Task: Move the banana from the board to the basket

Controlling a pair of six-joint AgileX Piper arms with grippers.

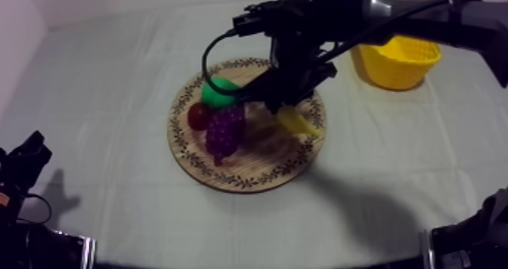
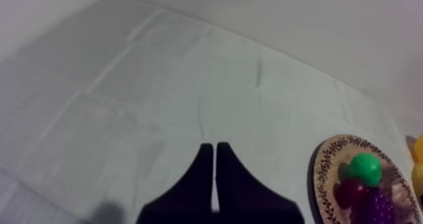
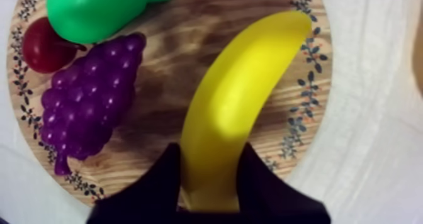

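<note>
Slippage is threatening: right pincer (image 3: 209, 154) is gripping only one end of the banana (image 3: 242, 100), bound for the yellow basket (image 1: 398, 62) at two o'clock; left pincer (image 2: 214, 150) is idling closed.

The right arm (image 1: 423, 15) is showing a smooth grey tubular link at the far right, running into bulky black joint housings. The right tool (image 1: 289, 106) is looking matt black all over, its two fingers (image 3: 157, 189) appearing broad and rounded, widening toward the base. The left tool (image 2: 214, 152) is showing black fingers (image 2: 195, 189) with flat inner faces, tapering from a wide base to blunt tips. The left arm (image 1: 26, 162) is appearing as angular black blocks at the near left.
</note>
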